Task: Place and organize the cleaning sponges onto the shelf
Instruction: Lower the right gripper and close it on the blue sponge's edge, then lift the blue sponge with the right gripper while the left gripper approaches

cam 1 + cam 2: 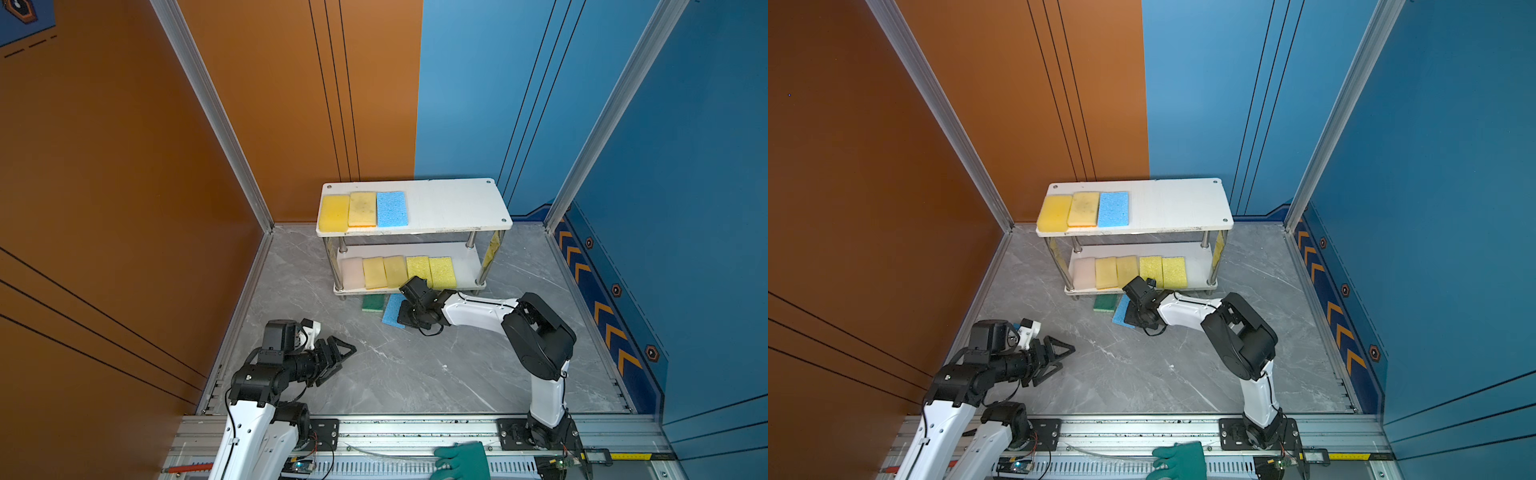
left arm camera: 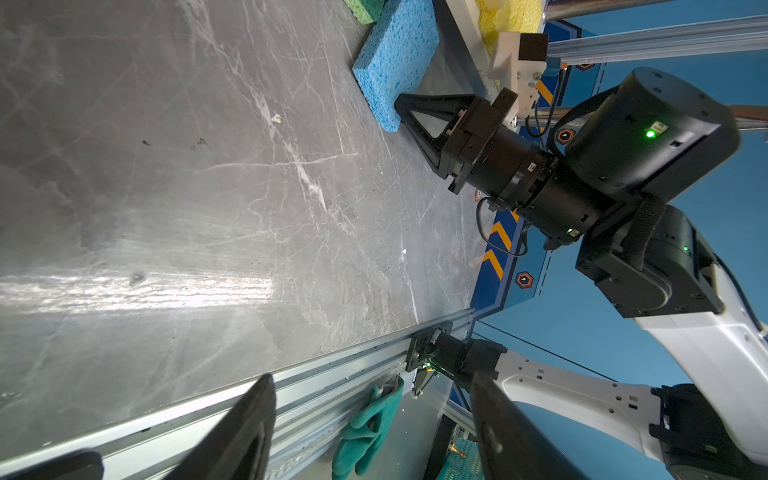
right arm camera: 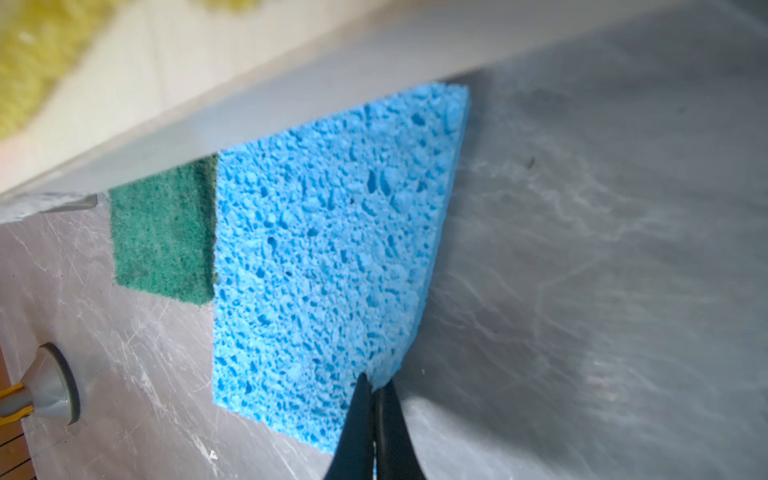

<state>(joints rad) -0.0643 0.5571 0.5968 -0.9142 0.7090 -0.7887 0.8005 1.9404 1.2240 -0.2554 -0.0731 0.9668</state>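
Both wrist views show your right hand (image 3: pixel 374 388) pressed together at the blue sponge (image 3: pixel 324 257) edge. The sponge lies on the counter (image 3: pixel 582 249), touching the green sponge (image 3: pixel 162 241), partly under the shelf (image 1: pixel 457 203). Your left hand (image 1: pixel 340 363) is spread.

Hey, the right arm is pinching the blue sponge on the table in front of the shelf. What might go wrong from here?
The right end effector is shut on only a thin bit of the blue sponge near a corner, so it may slip out or sag when lifted.
Its far end seems tucked under the lower board of the shelf; a straight lift could snag.
It touches the green sponge, which may get dragged.
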